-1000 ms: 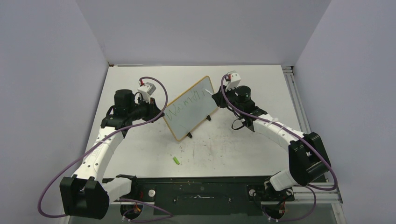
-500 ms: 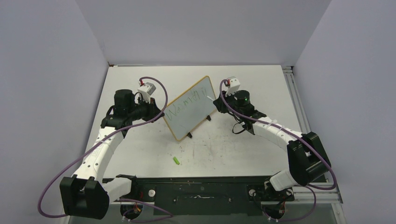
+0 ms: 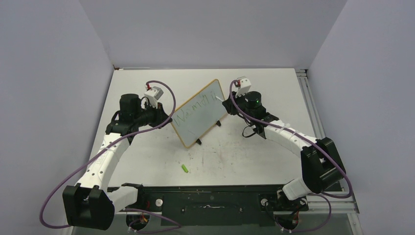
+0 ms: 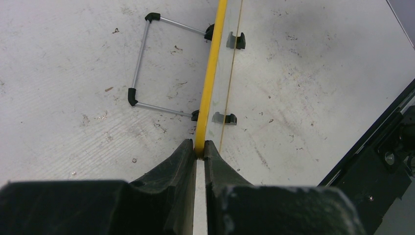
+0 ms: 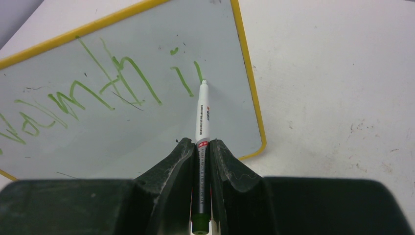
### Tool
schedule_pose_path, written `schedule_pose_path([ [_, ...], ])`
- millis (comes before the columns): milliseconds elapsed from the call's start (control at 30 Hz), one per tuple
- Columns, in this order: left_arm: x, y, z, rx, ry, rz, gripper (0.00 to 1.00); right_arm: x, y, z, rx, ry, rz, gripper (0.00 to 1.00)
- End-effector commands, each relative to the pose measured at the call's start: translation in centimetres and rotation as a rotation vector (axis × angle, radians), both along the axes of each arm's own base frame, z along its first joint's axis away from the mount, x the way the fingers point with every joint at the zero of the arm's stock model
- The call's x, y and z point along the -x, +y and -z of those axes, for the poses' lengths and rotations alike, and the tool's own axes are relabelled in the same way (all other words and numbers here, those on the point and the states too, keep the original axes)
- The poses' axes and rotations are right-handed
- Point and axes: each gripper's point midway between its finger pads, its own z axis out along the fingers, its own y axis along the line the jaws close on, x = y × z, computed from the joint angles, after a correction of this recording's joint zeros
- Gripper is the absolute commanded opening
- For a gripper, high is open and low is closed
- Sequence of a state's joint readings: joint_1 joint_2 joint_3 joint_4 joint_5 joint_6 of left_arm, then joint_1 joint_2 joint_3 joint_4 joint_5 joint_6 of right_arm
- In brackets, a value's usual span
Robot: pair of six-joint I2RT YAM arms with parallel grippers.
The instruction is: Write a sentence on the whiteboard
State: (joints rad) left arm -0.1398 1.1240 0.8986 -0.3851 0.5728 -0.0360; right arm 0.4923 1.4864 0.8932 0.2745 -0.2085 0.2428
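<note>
The whiteboard (image 3: 200, 113), white with a yellowish frame and black feet, stands tilted mid-table. My left gripper (image 3: 168, 119) is shut on its left edge; the left wrist view shows the yellow frame (image 4: 209, 83) edge-on, pinched between my fingers (image 4: 173, 161). My right gripper (image 5: 200, 147) is shut on a white marker (image 5: 202, 115) with a green end; its tip rests on the board (image 5: 127, 127) near the right edge, at the last green stroke. The sentence (image 5: 93, 90) is one line of green words across the board, also visible from above (image 3: 195, 108).
A small green marker cap (image 3: 185, 168) lies on the table (image 3: 235, 152) in front of the board. The board's wire stand (image 4: 142, 63) shows behind it. The black base rail (image 3: 210, 198) runs along the near edge.
My right gripper has shifted slightly with the marker near the board's right end, and another short green stroke has appeared there. The left arm and the board have not moved.
</note>
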Motion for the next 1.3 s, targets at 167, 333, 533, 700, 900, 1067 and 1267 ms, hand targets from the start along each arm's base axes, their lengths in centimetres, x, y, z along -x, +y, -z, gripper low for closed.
schedule_pose_path([
  [167, -0.1, 0.4, 0.0, -0.030, 0.005, 0.000, 0.00, -1.8, 1.2, -4.6, -0.048, -0.128, -0.004, 0.05],
  [333, -0.1, 0.4, 0.0, -0.030, 0.006, 0.002, 0.00, -2.2, 1.1, -4.4, -0.044, -0.130, 0.010, 0.05],
  [533, -0.1, 0.4, 0.0, -0.030, 0.007, 0.001, 0.00, -2.8, 0.7, -4.4, -0.043, -0.136, 0.034, 0.05],
  [700, 0.0, 0.4, 0.1, -0.030, 0.008, 0.002, 0.00, -3.1, 0.5, -3.8, -0.039, -0.125, 0.045, 0.05],
  [900, -0.1, 0.4, 0.0, -0.029, 0.006, 0.002, 0.00, -3.2, 0.3, -2.8, -0.030, -0.106, 0.051, 0.05],
  [1067, -0.1, 0.4, 0.1, -0.031, 0.008, 0.000, 0.00, -2.8, 0.2, -1.4, -0.019, -0.076, 0.049, 0.05],
  [1267, -0.1, 0.4, 0.0, -0.031, 0.006, -0.001, 0.00, -2.3, -0.1, 0.0, -0.004, -0.045, 0.050, 0.05],
])
